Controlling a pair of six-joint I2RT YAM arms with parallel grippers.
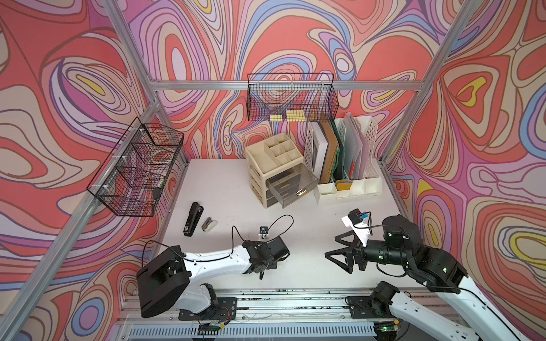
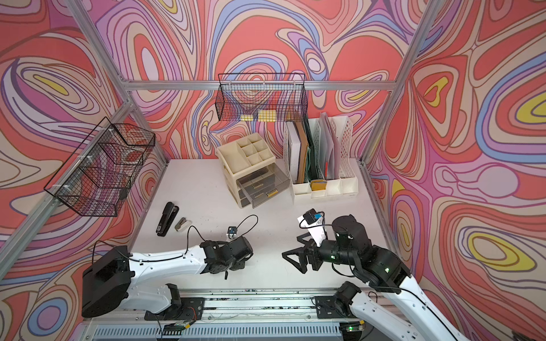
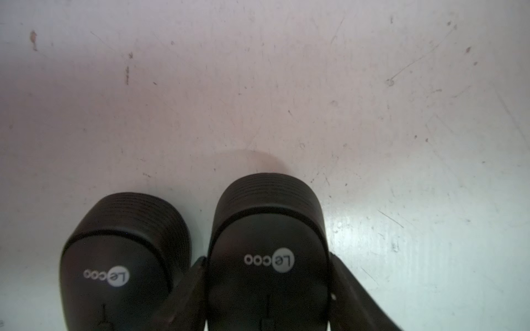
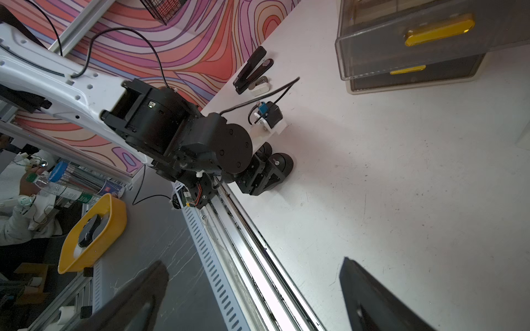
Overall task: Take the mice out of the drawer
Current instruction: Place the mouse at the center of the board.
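Observation:
Two black mice lie side by side on the white table near its front edge. My left gripper (image 3: 268, 282) is shut on one mouse (image 3: 268, 217), a finger pressed against each of its sides. The other mouse (image 3: 120, 243) lies free just beside it. The right wrist view shows both mice (image 4: 284, 165) under the left wrist. In both top views the left arm hides them. My right gripper (image 1: 331, 245) hangs open and empty above the table's front right. The smoky-grey drawer (image 1: 291, 184) with a gold handle stands pulled out of the cream organiser (image 1: 260, 153). No mice show inside it.
A black stapler (image 1: 193, 218) and a grey staple remover (image 1: 209, 224) lie at the left. A white file rack (image 1: 345, 165) stands right of the organiser. Wire baskets (image 1: 291, 100) hang on the back and left walls. A metal rail (image 1: 295, 295) runs along the front edge.

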